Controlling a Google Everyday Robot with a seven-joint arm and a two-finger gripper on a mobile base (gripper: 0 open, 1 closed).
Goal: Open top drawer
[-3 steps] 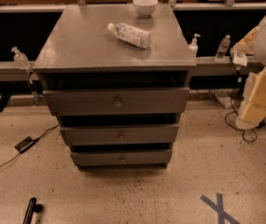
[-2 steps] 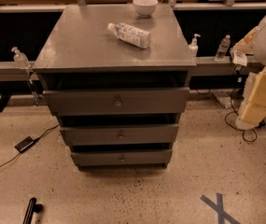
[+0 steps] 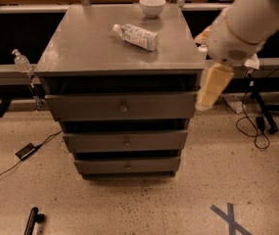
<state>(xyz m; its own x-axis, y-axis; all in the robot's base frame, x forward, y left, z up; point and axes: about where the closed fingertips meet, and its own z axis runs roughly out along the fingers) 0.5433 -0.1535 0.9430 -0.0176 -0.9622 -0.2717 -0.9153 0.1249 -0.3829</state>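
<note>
The top drawer (image 3: 85, 106) sits shut beneath the counter (image 3: 80, 48), above 2 narrower drawers, its knob (image 3: 123, 106) untouched. The gripper (image 3: 210, 89) has swung in from the right to just beside the drawer's right end; spread or closed, I cannot tell. The reach looks begun.

We see the grey cabinet top (image 3: 80, 48) carrying a plastic bottle (image 3: 135, 36) lying on its side near the middle and a white bowl (image 3: 152, 6) at the back edge. The gripper (image 3: 210, 86) hangs just beside the top's front right corner.
</note>
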